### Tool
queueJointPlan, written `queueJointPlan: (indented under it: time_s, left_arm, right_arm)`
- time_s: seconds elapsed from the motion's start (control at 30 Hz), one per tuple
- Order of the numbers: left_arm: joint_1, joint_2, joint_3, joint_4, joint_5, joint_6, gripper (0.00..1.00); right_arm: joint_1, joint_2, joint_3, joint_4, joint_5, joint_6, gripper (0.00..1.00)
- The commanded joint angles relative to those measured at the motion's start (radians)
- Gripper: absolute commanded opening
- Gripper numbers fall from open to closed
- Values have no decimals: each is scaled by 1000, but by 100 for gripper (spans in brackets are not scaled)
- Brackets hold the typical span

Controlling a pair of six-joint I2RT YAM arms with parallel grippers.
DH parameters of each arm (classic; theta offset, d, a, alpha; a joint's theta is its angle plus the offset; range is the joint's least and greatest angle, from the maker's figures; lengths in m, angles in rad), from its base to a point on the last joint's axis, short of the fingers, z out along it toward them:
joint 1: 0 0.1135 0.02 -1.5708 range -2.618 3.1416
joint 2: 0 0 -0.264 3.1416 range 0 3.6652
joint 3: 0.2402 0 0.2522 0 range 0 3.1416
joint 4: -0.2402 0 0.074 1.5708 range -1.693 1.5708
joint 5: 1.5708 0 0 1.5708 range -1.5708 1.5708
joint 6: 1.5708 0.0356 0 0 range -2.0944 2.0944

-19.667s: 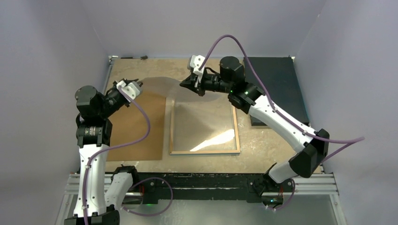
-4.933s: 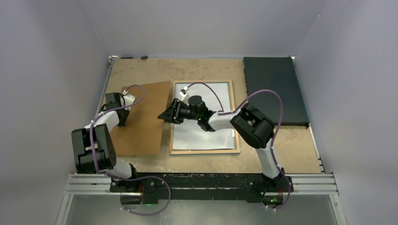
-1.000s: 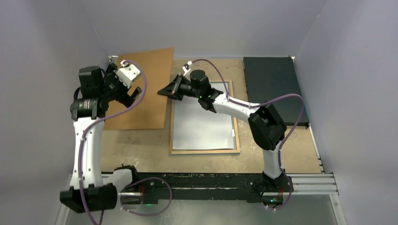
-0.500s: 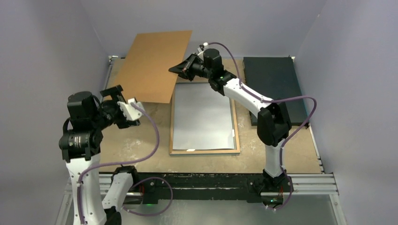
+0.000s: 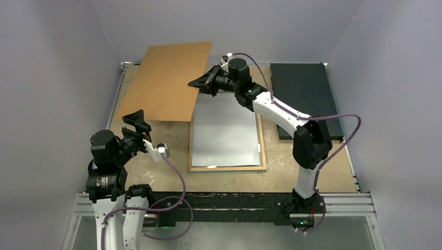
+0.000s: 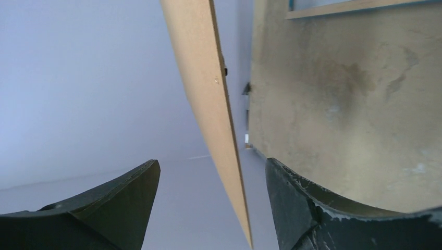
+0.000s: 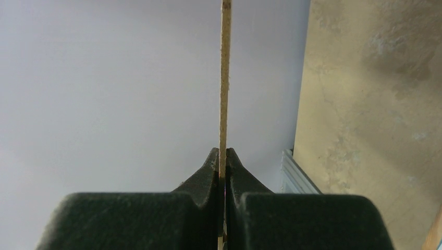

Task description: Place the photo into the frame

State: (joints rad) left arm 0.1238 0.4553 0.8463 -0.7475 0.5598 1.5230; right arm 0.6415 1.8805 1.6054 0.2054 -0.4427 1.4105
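Photo (image 5: 225, 130), white back up, in frame (image 5: 229, 168); right gripper (image 5: 193, 83) pinches board (image 5: 167, 78) edge; left gripper (image 6: 211, 162) gapes empty, board edge ahead.

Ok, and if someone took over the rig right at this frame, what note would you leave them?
Right tool: shut on the edge of the backing board, holding it tilted in the air over the far left of the table.
Left tool: open and empty, by the board's near-left corner, not gripping it.
Photo: white back up, lying inside the frame.
Done: photo looks seated.
Left: probably lower the board onto the frame.
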Motion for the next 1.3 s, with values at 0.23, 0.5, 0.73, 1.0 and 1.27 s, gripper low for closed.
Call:
queueJointPlan:
  time_s: [0.23,0.5,0.73,1.0,1.27]
  left_arm:
    - [2,49,-5,159,7,99,51]
    - [2,43,-28,185,18,106,11]
    - [2,32,-40,229,28,74,0]
    - [2,18,-20,262,78,31,0]
    - [2,62,91,131,130,67,0]
  right_arm:
    - [20,-165,-167,252,-119,90,0]
    - [24,-211,-214,260,-180,64,0]
    - [23,-237,-259,264,-241,33,0]
    - [24,-215,-215,199,-367,-81,7]
    - [21,-175,-69,-66,-438,-399,33]
